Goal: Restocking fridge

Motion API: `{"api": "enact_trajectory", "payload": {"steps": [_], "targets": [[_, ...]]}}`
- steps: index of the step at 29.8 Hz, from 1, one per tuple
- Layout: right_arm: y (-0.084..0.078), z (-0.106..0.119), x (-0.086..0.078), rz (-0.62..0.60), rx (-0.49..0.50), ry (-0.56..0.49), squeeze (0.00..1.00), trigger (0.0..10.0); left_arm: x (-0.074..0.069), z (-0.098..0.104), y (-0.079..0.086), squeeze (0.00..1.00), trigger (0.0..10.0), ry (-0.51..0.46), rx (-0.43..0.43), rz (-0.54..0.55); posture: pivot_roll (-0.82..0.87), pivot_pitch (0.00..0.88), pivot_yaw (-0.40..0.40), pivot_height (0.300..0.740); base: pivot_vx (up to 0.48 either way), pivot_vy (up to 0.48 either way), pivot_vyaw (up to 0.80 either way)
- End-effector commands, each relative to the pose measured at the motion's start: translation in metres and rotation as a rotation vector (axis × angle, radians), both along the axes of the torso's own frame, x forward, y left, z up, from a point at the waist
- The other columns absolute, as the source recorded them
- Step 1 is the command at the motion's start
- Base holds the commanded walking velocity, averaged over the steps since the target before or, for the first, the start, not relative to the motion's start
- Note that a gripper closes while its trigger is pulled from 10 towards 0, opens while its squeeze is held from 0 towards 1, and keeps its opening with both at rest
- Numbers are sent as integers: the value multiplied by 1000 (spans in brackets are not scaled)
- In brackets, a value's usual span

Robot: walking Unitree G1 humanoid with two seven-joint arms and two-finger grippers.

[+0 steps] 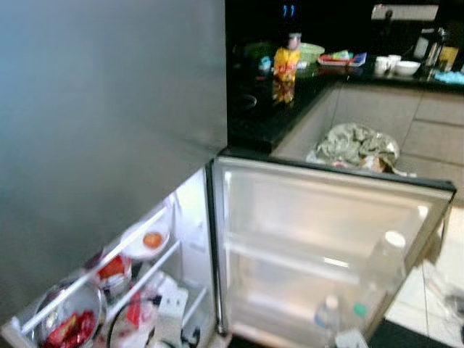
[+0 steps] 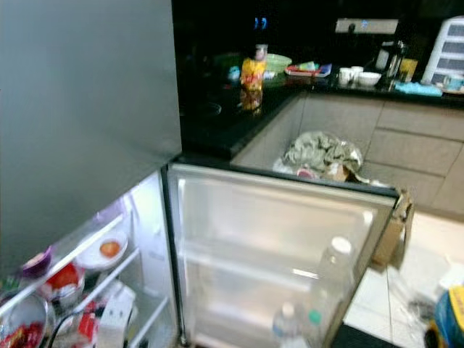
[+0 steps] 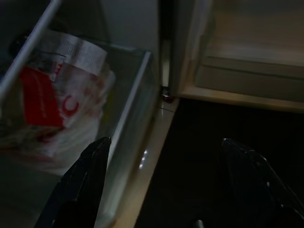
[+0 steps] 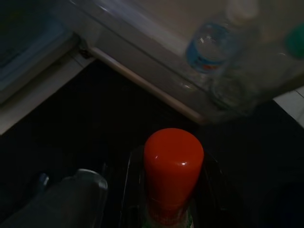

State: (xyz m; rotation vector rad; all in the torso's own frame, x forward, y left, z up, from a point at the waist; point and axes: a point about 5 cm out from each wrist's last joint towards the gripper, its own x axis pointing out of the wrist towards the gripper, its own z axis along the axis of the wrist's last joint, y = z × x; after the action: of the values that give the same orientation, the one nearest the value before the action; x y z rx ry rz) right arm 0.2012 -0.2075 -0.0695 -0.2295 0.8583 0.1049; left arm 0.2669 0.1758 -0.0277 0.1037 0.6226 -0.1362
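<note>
The right pincer (image 4: 164, 209) is closed around a bottle with an orange-red cap (image 4: 173, 166), which stands upright between its fingers and hides most of them. Just beside it is a clear glass-like rim (image 4: 85, 183), too dim to name. Beyond the cap, across a dark floor, runs the bottom edge of the open fridge door (image 1: 326, 246), whose lowest door shelf holds a blue-labelled water bottle (image 4: 209, 47) and a clear green-capped bottle (image 1: 384, 261). The left pincer (image 3: 166, 185) hangs with its two black fingers (image 3: 85, 175) spread wide apart and nothing between them, low by the fridge's hinge corner. Just beyond its fingertip is a clear drawer holding a red-and-white printed packet (image 3: 57, 104). Farther up, wire shelves carry a plate with an orange item (image 1: 150, 241) and a bowl of red food (image 1: 69, 326). Well beyond the door, a black surface (image 1: 268, 109) carries an orange-yellow bottle (image 1: 287, 61).
</note>
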Motion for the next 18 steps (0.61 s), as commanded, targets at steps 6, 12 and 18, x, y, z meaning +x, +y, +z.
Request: {"api": "enact_trajectory", "payload": {"steps": [6, 12, 18], "targets": [[-4, 0, -2, -13, 14, -5, 0, 10000, -3, -3, -1, 0, 10000, 21, 13, -23, -145, 54, 52, 740, 260, 0, -267], [-3, -1, -4, -11, 21, -3, 0, 10000, -5, -4, -1, 0, 10000, 26, 13, -34, -147, 53, 53, 740, 166, 0, -800], [-2, -2, -6, -16, 26, -6, 0, 10000, -7, -6, -5, 0, 10000, 34, 22, -78, -145, 57, 51, 740, 0, 0, 0]]}}
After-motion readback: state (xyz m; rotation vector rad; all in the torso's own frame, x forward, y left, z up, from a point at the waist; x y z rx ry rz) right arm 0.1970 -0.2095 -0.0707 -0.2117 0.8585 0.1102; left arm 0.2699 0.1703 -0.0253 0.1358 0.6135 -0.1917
